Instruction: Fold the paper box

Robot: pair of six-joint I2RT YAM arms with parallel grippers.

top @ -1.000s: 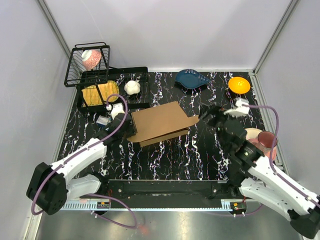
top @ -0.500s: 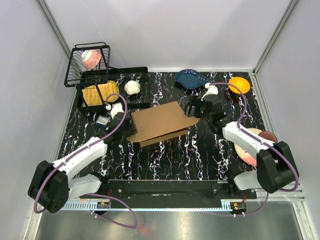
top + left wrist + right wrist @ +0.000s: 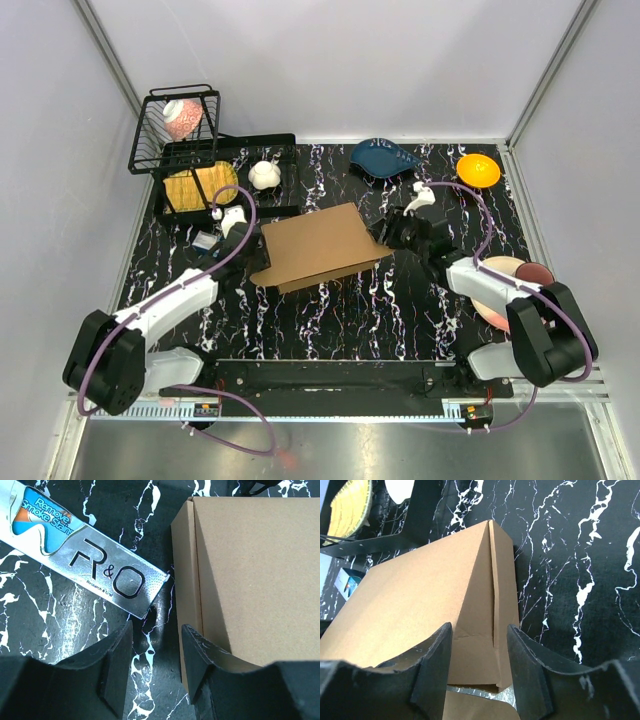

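The paper box (image 3: 315, 245) is plain brown cardboard, standing with raised sides in the middle of the black marbled table. In the left wrist view its left edge (image 3: 187, 580) runs right beside one finger (image 3: 202, 670). My left gripper (image 3: 255, 260) (image 3: 157, 667) is open, with only bare table in its gap. At the box's right end my right gripper (image 3: 392, 232) (image 3: 480, 675) is half open. Its fingers straddle a narrow end flap (image 3: 502, 590) of the box (image 3: 420, 595), and cardboard fills the space between them. I cannot tell if the pads touch it.
A silver "R&O" packet (image 3: 100, 565) (image 3: 207, 240) lies just left of the box. A black wire basket (image 3: 175, 125) and a rack holding a yellow plate (image 3: 198, 185) stand back left. A blue dish (image 3: 385, 158) and an orange bowl (image 3: 478, 170) sit at the back. Pink dishes (image 3: 520, 280) lie right.
My right arm has swung in from the right to the box's right end and its jaws have narrowed. The flap that stuck out there still sticks out. My left arm has barely moved.
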